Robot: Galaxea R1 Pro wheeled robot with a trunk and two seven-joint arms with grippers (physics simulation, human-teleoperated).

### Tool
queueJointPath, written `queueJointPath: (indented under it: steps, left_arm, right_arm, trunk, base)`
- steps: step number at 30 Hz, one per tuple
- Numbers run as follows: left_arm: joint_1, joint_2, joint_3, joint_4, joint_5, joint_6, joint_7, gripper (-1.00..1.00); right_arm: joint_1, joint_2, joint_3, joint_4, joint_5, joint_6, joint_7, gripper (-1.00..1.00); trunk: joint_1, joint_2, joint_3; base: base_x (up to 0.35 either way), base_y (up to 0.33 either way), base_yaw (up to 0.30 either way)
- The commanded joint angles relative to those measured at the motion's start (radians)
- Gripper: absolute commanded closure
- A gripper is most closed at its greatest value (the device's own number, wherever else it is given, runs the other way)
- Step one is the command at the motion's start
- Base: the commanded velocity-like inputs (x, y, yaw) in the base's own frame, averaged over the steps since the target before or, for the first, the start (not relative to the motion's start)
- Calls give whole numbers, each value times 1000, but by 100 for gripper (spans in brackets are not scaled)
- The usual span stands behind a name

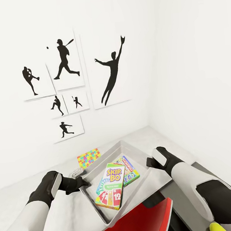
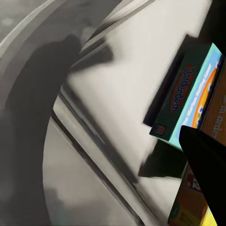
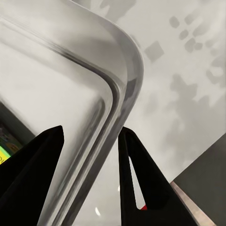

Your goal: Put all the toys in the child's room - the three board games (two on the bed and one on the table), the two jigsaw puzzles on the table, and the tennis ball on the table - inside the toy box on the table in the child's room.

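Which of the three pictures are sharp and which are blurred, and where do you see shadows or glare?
Head view: sharp, evenly lit; the Skip-Bo box is readable inside the toy box. Left wrist view: soft and smeared, with a broad dark shadow across the bin wall; the printed game box is fuzzy. Right wrist view: fairly crisp; a bright highlight runs along the toy box rim between the right gripper fingers.

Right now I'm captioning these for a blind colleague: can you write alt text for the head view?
A clear toy box on a grey desk holds a Skip-Bo box and two other game boxes, with a robot hand at each side. A jigsaw board lies behind it, beneath baseball silhouettes.
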Motion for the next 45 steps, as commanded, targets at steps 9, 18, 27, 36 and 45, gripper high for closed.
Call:
queueJointPath:
  steps: [9,18,27,36,45]
  left_arm:
    - [-1,0,2,-1,6,7,5,100]
    - [-1,0,1,-1,6,6,5,100]
    - [-1,0,0,-1,7,6,5,100]
    - [-1,0,1,-1,7,6,5,100]
    - [-1,0,2,-1,7,6,5,100]
  right_arm:
    - [-1,0,8,-2,-22,0,-7,100]
    - [-2,0,8,-2,-22,0,-7,100]
    - [-2,0,8,-2,-22,0,-7,100]
    - [-2,0,8,-2,-22,0,-7,100]
    - [-2,0,8,-2,-22,0,-7,100]
  trunk:
    - [1,-2,-2]
    - [1,-2,-1]
    - [1,-2,13]
    - [1,-2,27]
    - [1,-2,42]
  base:
    - [0,0,0]
    - [0,0,0]
    - [0,0,0]
    - [0,0,0]
    - [0,0,0]
